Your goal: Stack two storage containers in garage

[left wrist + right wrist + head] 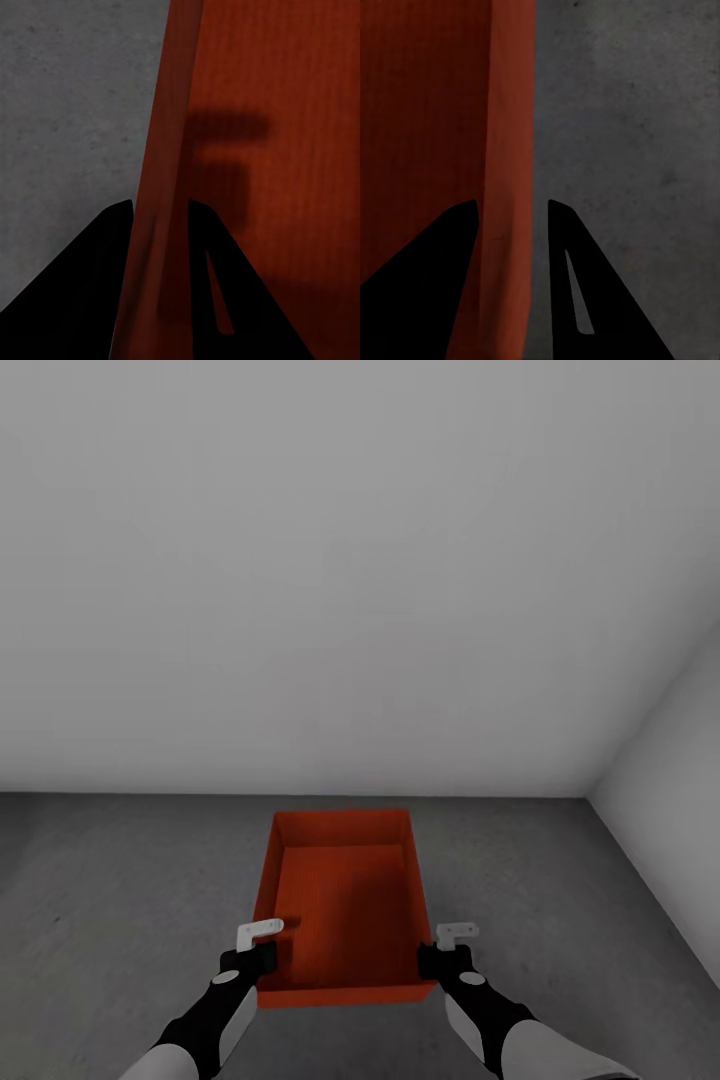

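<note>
1. An orange-red storage container sits in front of the robot in the head view, over the dark grey floor of the garage. Its open top faces up and its long side runs away from the robot.
2. Whether the container rests on the floor or hangs just above it cannot be told.
3. The left gripper grasps the container's left wall near the near corner. In the left wrist view the left gripper has one dark finger on each side of the wall, one outside over the floor and one inside the box.
4. The right gripper grasps the right wall near the near corner. In the right wrist view the right gripper straddles the thin orange wall the same way.
5. The container's inside is bare, with only a gripper-shaped shadow on its bottom.
6. A pale grey wall stands behind the container, and a second wall meets it at a corner at the right.
7. The container lies near the back wall but apart from it, with a strip of floor between.
</note>
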Controlling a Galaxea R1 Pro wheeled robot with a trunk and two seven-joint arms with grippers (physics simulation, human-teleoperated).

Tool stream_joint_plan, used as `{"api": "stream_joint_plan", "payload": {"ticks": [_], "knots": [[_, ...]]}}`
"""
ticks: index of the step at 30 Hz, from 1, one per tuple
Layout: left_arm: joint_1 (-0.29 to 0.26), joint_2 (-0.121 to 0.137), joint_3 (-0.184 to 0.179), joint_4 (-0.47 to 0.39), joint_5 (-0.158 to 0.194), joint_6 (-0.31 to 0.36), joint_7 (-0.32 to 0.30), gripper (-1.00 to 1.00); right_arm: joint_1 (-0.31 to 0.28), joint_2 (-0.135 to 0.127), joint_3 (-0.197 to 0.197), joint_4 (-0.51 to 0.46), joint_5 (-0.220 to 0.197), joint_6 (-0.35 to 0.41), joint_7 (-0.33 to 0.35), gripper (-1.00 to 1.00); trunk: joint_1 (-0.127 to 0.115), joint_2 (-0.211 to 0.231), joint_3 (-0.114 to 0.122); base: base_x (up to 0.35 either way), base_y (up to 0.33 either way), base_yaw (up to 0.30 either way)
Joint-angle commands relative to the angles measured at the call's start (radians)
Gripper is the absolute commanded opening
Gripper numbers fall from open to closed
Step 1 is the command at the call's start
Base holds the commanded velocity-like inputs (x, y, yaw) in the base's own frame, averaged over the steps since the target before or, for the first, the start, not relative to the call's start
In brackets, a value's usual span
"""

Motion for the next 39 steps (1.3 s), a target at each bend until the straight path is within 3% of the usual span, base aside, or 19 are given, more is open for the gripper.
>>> {"api": "stream_joint_plan", "payload": {"ticks": [1,17,39], "knots": [[-0.001,0.0,0.002,-0.054,-0.001,0.0,0.003,-1.0,-0.001,-0.007,-0.006,0.005,-0.011,-0.004,-0.023,-1.0,0.0,-0.001,-0.001,0.0,0.0,0.0],[-0.001,0.0,0.002,-0.056,-0.001,0.0,0.003,-1.0,-0.001,-0.007,-0.007,0.005,-0.012,-0.003,-0.021,-1.0,0.0,-0.001,-0.001,0.0,0.0,0.0],[-0.001,-0.001,0.002,-0.058,-0.001,0.003,0.003,-1.0,-0.001,-0.008,-0.006,0.005,-0.012,-0.003,-0.02,-1.0,0.085,-0.155,-0.07,0.0,0.0,0.0]]}}
